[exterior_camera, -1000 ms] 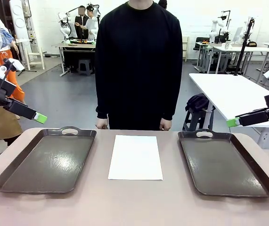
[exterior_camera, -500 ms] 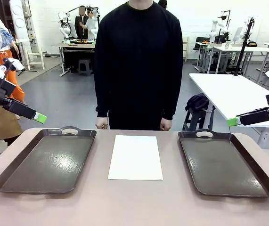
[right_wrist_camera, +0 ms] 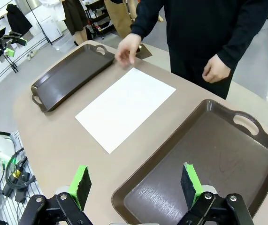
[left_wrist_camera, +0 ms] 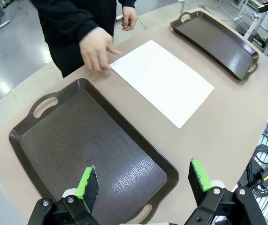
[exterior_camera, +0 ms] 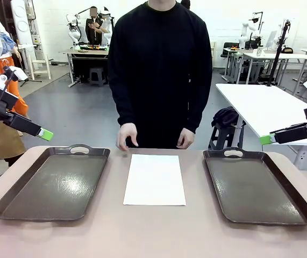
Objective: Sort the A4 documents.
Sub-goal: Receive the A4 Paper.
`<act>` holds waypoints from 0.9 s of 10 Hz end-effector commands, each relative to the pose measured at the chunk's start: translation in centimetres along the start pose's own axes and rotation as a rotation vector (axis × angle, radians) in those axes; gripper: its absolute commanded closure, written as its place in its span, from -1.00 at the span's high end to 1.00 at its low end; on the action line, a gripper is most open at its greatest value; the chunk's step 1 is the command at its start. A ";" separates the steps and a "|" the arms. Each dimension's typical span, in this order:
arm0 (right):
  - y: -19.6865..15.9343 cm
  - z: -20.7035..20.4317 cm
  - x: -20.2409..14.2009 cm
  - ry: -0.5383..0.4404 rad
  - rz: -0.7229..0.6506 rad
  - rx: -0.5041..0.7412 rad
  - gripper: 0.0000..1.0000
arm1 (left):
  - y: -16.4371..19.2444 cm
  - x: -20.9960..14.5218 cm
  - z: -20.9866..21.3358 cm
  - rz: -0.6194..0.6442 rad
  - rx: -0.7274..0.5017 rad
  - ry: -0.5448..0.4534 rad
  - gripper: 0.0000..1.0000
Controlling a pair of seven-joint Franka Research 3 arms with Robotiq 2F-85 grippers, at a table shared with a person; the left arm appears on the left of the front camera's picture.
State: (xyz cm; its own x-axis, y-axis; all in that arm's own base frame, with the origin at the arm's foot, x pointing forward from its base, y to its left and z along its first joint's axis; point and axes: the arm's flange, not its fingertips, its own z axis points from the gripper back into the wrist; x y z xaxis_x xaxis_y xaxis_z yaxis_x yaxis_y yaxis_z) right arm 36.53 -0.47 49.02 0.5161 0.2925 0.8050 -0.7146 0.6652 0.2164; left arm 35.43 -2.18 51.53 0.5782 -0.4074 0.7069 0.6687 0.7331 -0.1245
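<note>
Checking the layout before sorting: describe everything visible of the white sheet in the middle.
The white sheet is plain thin paper, no visible print, lying flat on the table between the left tray and the right tray, touching neither. A person's hand hovers near its far corner; contact unclear.

A single A4 document [exterior_camera: 154, 179] is laid flat at the middle of the table [exterior_camera: 153, 231], between two trays: the left tray [exterior_camera: 56, 185] is set to its left and the right tray [exterior_camera: 255, 188] to its right, each apart from it. A person [exterior_camera: 158, 70] is placed behind the far edge, one hand [exterior_camera: 126, 134] held near the sheet's far left corner, the other hand [exterior_camera: 185, 138] farther right. The left pincer [exterior_camera: 45, 134] is held aloft by the left tray's far outer corner, the right pincer [exterior_camera: 266, 140] by the right tray's.
</note>
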 end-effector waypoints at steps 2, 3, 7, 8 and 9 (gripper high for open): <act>-0.3 -0.4 0.1 -0.006 0.012 0.013 1.00 | 0.2 -0.1 -0.1 -0.007 -0.008 -0.003 1.00; -0.3 -0.4 0.1 -0.006 0.012 0.013 1.00 | 0.2 -0.1 -0.1 -0.007 -0.008 -0.003 1.00; -0.3 -0.4 0.1 -0.006 0.012 0.013 1.00 | 0.2 -0.1 -0.1 -0.007 -0.008 -0.003 1.00; -0.3 -0.4 0.1 -0.006 0.012 0.013 1.00 | 0.2 -0.1 -0.1 -0.007 -0.008 -0.003 1.00; -0.3 -0.4 0.1 -0.006 0.012 0.013 1.00 | 0.2 -0.1 -0.1 -0.007 -0.008 -0.003 1.00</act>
State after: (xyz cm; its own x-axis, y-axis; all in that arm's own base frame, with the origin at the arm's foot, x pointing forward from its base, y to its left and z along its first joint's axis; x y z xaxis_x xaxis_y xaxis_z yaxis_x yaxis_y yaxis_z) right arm 36.48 -0.36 48.98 0.5173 0.2915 0.8046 -0.7133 0.6664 0.2171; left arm 35.41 -2.19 51.56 0.5780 -0.4082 0.7066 0.6685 0.7335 -0.1230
